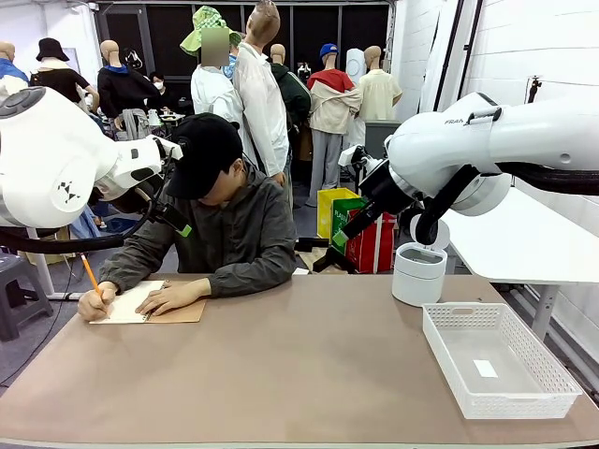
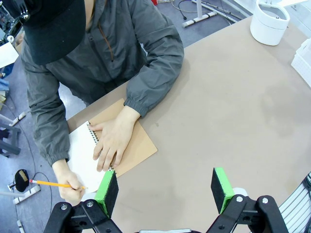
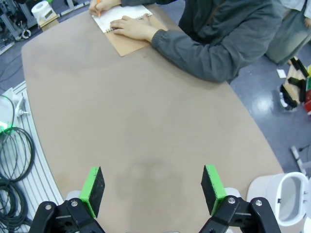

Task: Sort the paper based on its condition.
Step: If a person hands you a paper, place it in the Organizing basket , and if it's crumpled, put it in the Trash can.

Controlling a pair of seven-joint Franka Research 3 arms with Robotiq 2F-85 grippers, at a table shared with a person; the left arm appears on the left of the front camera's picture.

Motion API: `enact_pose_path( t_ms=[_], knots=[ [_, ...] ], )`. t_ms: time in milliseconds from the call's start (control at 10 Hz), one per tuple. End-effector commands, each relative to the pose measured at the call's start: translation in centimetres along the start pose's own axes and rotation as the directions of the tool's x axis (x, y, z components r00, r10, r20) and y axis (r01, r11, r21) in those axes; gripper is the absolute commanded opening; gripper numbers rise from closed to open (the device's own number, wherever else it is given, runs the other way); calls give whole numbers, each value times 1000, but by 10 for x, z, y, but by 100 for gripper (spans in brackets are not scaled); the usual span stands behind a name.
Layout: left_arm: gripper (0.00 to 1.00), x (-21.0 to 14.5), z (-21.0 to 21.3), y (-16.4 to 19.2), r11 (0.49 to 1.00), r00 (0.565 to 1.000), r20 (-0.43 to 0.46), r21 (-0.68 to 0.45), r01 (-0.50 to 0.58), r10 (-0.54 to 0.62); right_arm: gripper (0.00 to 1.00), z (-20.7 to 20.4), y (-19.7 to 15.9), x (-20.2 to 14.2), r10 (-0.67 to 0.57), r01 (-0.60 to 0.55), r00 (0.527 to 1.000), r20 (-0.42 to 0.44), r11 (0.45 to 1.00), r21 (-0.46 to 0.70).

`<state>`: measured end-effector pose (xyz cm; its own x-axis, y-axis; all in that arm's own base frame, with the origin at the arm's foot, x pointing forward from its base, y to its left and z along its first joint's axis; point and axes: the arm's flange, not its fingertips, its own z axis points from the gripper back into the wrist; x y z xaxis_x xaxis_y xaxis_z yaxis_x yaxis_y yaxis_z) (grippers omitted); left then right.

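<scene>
The left gripper (image 2: 164, 182) is held above the table (image 2: 218, 111), its green-padded fingers spread wide apart and nothing caught between them. Below it, off towards one finger's side, the white sheet (image 2: 82, 155) is seen lying on the brown backing of a spiral-bound notepad (image 2: 141, 145) at the person's edge of the table. In the left wrist view the sheet's near corner is overlapped by that finger's pad, though the front view shows the gripper raised well clear of it, up by the person's shoulder. The sheet is pinned flat by the person's one hand (image 2: 112, 143), and an orange pencil (image 2: 53, 184) is gripped in the other hand (image 2: 73, 189), its tip set to the page.

Over on the other side, the right gripper (image 3: 151, 187) is hung above bare tabletop, jaws likewise parted and empty; the sheet is placed well apart from it, far across the table. A white mesh basket (image 1: 519, 402) is stood at the table's right end with a small white slip (image 1: 485, 368) lying inside, and a white cylindrical container (image 1: 418, 276) is set just beyond it
</scene>
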<state>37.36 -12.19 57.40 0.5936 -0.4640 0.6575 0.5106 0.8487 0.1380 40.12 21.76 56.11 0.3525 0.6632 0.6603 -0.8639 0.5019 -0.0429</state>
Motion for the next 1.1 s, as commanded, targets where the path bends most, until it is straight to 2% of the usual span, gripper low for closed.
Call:
enact_pose_path(
  t_ms=[0, 1000],
  knots=[
    [100, 0, 1, 1, 1000, 1000, 2, -1, 1, -1, 100, 0, 0, 0, -7, 7, 1000, -1, 1000, -4],
    [100, 0, 1, 1, 1000, 1000, 2, -1, 1, -1, 100, 0, 0, 0, -7, 7, 1000, -1, 1000, -4]
  ],
)
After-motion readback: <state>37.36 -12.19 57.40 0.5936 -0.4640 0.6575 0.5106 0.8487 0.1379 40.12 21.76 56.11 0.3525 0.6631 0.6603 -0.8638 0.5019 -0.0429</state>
